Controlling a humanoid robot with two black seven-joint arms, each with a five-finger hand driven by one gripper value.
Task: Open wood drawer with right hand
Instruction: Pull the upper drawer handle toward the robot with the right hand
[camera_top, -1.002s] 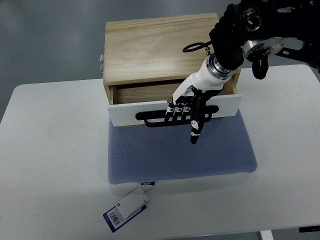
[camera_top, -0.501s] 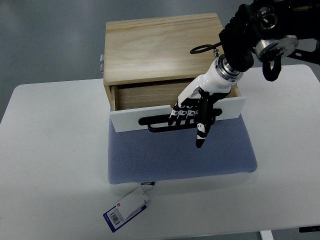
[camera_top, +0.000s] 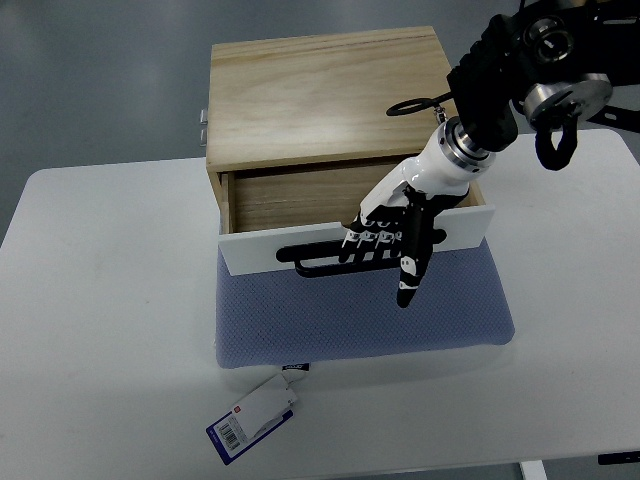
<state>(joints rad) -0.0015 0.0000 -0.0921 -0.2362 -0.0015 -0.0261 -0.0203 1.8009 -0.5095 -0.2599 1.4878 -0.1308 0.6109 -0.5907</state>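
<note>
Moved: wood drawer (camera_top: 300, 205) slid further out since earlier.
Right hand (camera_top: 392, 240): fingers hooked around black handle (camera_top: 320, 255).
Handling: rigid, light; pull at handle.

The white-fronted drawer (camera_top: 300, 248) juts from the pale wooden box (camera_top: 320, 90) over the blue padded mat (camera_top: 360, 315), and the black-and-white right hand (camera_top: 393, 232) occupies its black bar handle (camera_top: 310, 258). White table (camera_top: 110, 320) to the left lies open, as does the right side. Near the front edge, only a blue-and-white paper tag (camera_top: 252, 418) lies in the way.
</note>
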